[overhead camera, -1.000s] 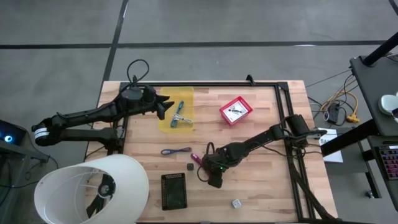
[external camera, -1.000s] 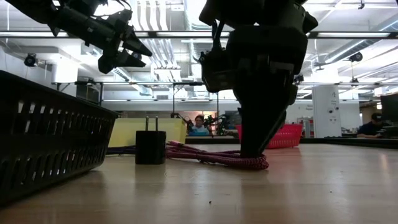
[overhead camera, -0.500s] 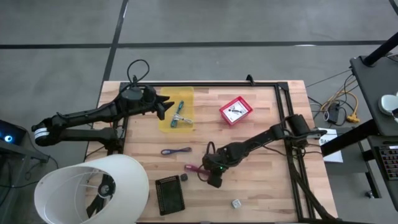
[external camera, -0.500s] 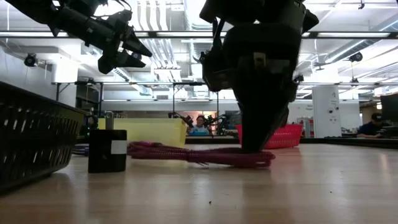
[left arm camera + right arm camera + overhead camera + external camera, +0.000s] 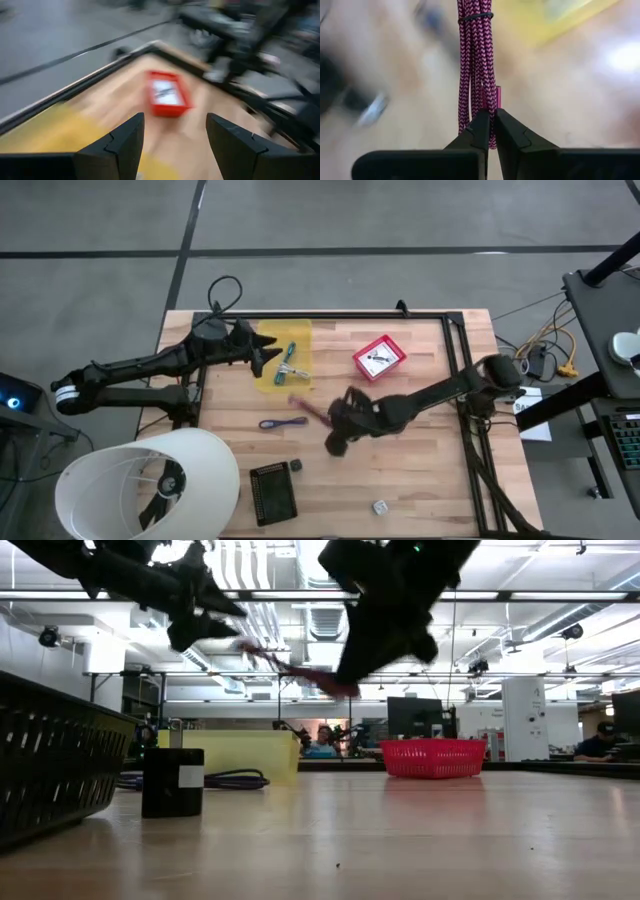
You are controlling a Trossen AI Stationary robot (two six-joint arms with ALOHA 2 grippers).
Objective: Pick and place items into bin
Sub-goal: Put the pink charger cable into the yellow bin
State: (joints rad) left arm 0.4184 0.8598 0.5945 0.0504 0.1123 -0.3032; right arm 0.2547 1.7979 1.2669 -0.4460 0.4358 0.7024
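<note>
My right gripper [image 5: 331,421] is shut on a magenta braided cord bundle [image 5: 306,408], which is lifted above the table's middle; the low view shows the cord bundle [image 5: 285,665] in the air. My left gripper [image 5: 268,352] is open and hovers over the yellow tray [image 5: 270,375], touching nothing. A teal cord bundle and a white cord bundle [image 5: 291,371] lie in that tray. The purple cord loop [image 5: 282,422], a dark cube [image 5: 296,466] and a clear cube [image 5: 380,506] lie on the table. A white packet [image 5: 378,360] lies in the red basket [image 5: 392,345]. My right gripper pinches one end of the magenta bundle [image 5: 485,97] between its two fingers [image 5: 476,131]. The fingers lie along the bundle's length. The bundle is lifted clear of the table and stretches away from the gripper toward the yellow tray, its strands bound by a dark tie [image 5: 476,16].
A black mesh basket [image 5: 273,492] sits near the table's near edge, beside the dark cube. A large white round shade [image 5: 150,480] overlaps the near left corner. A black frame [image 5: 330,316] runs along the table's far and right sides. Bare wood lies between the red basket and the clear cube.
My right gripper first dragged the magenta cord along the table toward the left, and the cord pushed the dark cube and the black basket nearer and askew. Then the gripper rose and swung toward the yellow tray, lifting the cord clear of the table.
</note>
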